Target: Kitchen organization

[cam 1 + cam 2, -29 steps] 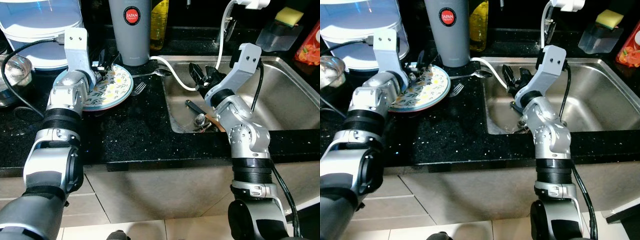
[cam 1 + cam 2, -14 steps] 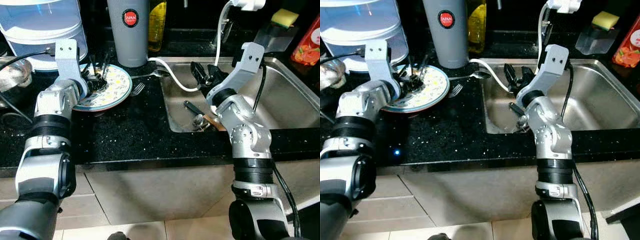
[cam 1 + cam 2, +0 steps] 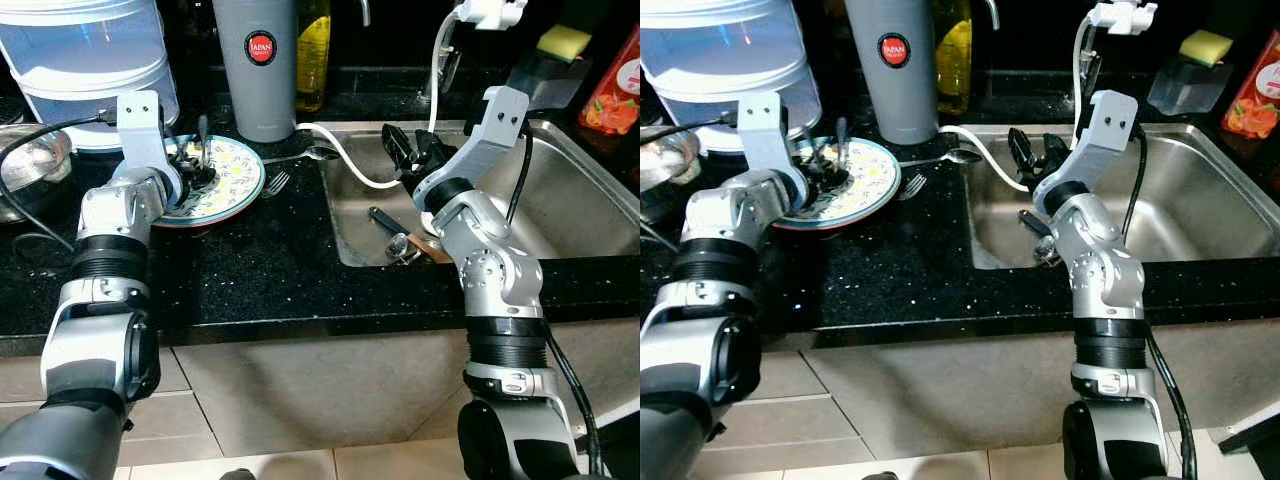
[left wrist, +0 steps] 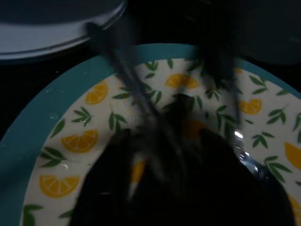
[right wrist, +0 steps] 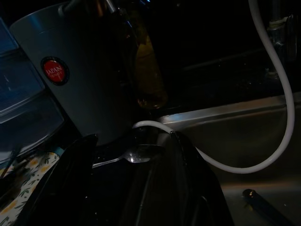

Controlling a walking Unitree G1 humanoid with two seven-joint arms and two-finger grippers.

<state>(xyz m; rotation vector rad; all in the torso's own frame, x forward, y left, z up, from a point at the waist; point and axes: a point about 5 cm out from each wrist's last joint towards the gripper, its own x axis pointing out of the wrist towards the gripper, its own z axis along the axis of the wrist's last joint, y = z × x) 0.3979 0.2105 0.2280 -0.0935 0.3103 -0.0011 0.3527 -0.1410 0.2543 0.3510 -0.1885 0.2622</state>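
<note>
A teal-rimmed plate [image 3: 232,172] with a lemon pattern lies on the black counter [image 3: 260,260]. My left gripper [image 3: 192,160] hangs over the plate's left part, and in the blurred left wrist view its two fingers stand apart above the plate [image 4: 70,141]. A spoon [image 3: 305,153] and a fork [image 3: 277,180] lie on the counter between the plate and the sink [image 3: 570,200]. My right gripper [image 3: 408,148] hovers open over the sink's left rim, pointing toward the spoon [image 5: 141,153]. Several utensils [image 3: 395,235] lie in the sink's near left corner.
Behind the plate stand a grey tumbler [image 3: 258,60] with a red label and a yellow bottle [image 3: 312,50]. A blue-white container [image 3: 80,50] and a steel bowl [image 3: 30,160] sit at the left. A white hose [image 3: 345,165] trails into the sink. A sponge box [image 3: 555,50] stands at the back right.
The camera has shifted a little. My left gripper stays over the plate with its wrist turned slightly. The right arm holds its place at the sink's rim.
</note>
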